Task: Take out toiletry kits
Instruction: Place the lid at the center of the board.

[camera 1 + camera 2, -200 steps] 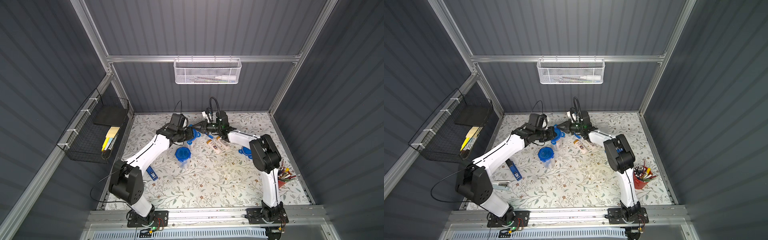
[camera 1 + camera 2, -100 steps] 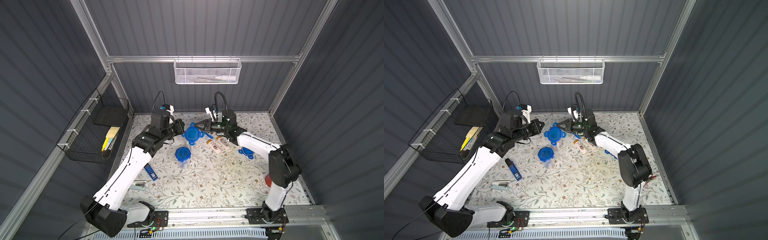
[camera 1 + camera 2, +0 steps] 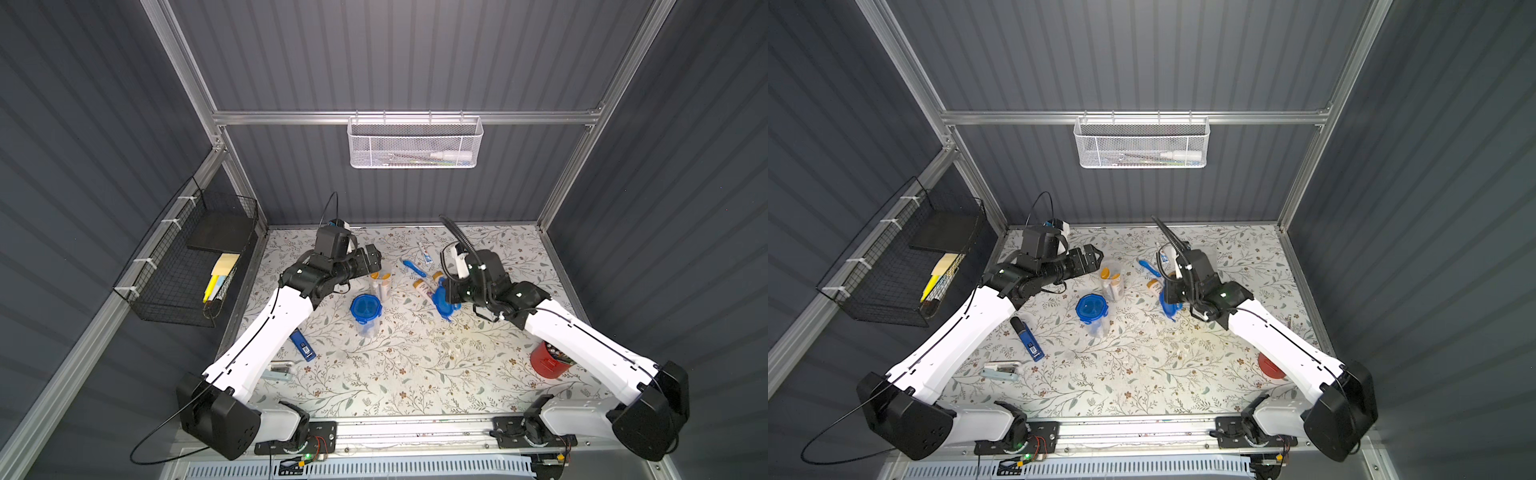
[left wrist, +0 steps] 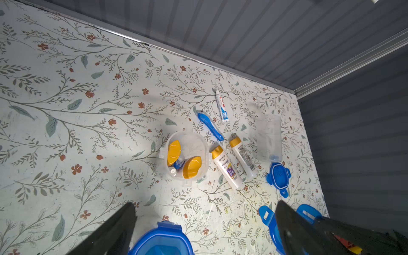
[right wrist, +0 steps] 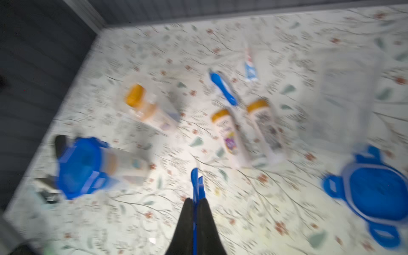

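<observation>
One kit lies out on the desk (image 3: 395,374): two cream bottles (image 4: 227,167) with tan caps lie side by side, almost touching. A blue toothbrush (image 4: 210,127) lies just beside their caps, and a small toothpaste tube (image 4: 221,106) lies near the brush, toward the back wall. Just beside these bottles stands an open jar (image 4: 196,143), upright and without a lid. In it we see two more bottles (image 4: 192,167), caps up, with a small white cap and something blue between them. A closed jar (image 3: 365,309) with a blue clip lid stands near, toward the front; what is inside we cannot tell clearly. On the other side of the lying bottles an empty jar (image 4: 268,136) lies on its side, and a loose lid (image 4: 278,176) rests flat just beside one end of it. The right claw (image 5: 194,212) is closed on another blue lid (image 5: 197,185) and holds it on edge above the desk, close to the lying bottles. The left claw (image 4: 205,204) has its jaws wide apart and holds nothing; it hangs in the air near the open jar.
</observation>
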Motion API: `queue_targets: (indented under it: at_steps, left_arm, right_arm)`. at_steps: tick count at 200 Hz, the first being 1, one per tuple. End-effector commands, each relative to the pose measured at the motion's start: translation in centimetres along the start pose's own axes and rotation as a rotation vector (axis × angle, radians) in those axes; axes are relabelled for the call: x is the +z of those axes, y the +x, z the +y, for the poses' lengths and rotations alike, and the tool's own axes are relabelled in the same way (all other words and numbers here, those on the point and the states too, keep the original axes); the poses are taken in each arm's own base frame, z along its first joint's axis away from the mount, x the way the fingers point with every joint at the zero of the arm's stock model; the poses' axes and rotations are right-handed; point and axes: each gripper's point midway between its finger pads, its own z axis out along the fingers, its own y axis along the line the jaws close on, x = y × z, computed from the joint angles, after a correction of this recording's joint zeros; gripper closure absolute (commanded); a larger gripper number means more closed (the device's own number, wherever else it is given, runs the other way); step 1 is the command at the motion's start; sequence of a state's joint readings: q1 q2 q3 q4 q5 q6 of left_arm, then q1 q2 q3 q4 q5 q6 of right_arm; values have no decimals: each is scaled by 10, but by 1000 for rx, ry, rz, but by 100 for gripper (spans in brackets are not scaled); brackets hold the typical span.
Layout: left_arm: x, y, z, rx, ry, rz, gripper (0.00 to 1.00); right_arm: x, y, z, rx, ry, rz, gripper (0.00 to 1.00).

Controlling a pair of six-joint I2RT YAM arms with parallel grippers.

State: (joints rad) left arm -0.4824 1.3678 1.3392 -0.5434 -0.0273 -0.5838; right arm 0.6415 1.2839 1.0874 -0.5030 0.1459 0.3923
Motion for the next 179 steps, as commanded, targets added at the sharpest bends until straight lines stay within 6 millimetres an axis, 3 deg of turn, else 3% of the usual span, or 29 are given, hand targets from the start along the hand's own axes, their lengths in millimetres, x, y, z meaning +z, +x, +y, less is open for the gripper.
queue_targets:
  at_steps: [1, 40, 77, 109, 179]
  left_arm:
    - [8, -1, 6, 24, -32, 18, 0]
    - [24, 5, 14, 21, -67, 49, 0]
    - [39, 10, 25, 32, -115, 91, 1]
    - [49, 15, 28, 24, -107, 115, 0]
    - [60, 24, 36, 16, -120, 150, 1]
  right_arm:
    - [-12, 29, -60, -139, 357, 80, 100]
    - [-14, 49, -80, -213, 571, 193, 100]
    - [7, 77, -87, -245, 703, 375, 100]
    - [32, 98, -80, -230, 661, 400, 100]
    - [67, 122, -81, -238, 646, 422, 100]
